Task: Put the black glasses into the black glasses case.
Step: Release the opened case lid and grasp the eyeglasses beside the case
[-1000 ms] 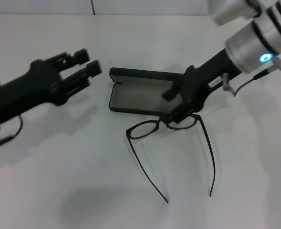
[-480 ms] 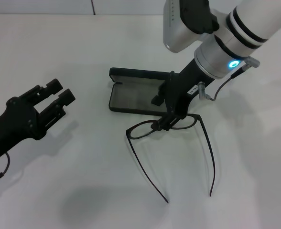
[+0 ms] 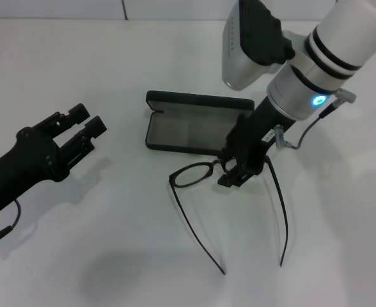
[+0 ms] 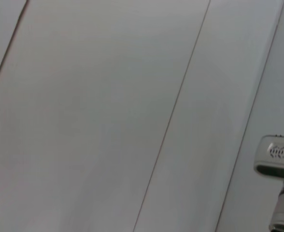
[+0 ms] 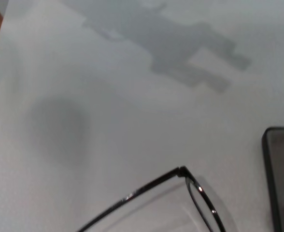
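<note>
The black glasses (image 3: pixel 192 174) lie unfolded on the white table, lenses towards the case and temple arms pointing to the near edge. The black glasses case (image 3: pixel 187 129) lies open just behind them, its grey lining showing. My right gripper (image 3: pixel 231 167) is down at the glasses' bridge, open, with a finger on either side of the frame, and it hides the right lens. The right wrist view shows a frame corner of the glasses (image 5: pixel 183 172) and a corner of the case (image 5: pixel 280 179). My left gripper (image 3: pixel 89 118) is open and empty, above the table left of the case.
The white table (image 3: pixel 111 243) stretches around the glasses and the case. The left wrist view shows only a pale surface and a part of the right arm (image 4: pixel 277 154). The left arm's shadow (image 5: pixel 180 43) falls on the table.
My right gripper has moved down and to the right along the frame, onto the bridge and right lens. My left arm first pulled back to the left, then edged forward a little. The glasses have not moved.
</note>
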### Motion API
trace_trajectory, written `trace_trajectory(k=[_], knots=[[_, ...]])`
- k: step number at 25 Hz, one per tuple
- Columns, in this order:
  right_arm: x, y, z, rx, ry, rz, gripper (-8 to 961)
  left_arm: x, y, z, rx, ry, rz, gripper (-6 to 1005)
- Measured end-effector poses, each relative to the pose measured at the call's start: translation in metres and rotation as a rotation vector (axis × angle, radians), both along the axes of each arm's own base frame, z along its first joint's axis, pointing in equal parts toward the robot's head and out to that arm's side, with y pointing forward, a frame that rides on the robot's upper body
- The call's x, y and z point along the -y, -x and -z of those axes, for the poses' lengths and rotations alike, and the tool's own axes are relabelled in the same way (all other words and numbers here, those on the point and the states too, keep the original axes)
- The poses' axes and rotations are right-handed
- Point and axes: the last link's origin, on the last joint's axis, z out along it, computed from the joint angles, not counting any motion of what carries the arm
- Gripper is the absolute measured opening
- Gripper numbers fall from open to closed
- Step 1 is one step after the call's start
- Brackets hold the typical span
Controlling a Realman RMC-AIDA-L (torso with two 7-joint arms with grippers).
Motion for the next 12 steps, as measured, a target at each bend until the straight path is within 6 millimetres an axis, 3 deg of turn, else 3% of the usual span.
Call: trace_trajectory(k=[9,12], knots=[[0.0019,-0.0019,0.0028,0.014,-0.001,-0.004,496,-0.0017,-0.0003,-0.0003,-0.002,-0.004,0.000,481],[0.0011,-0.0008,0.0029,0.011,-0.006,-0.008,391,-0.0004,0.0017,-0.0016,0.000,-0.012,-0.010,482]])
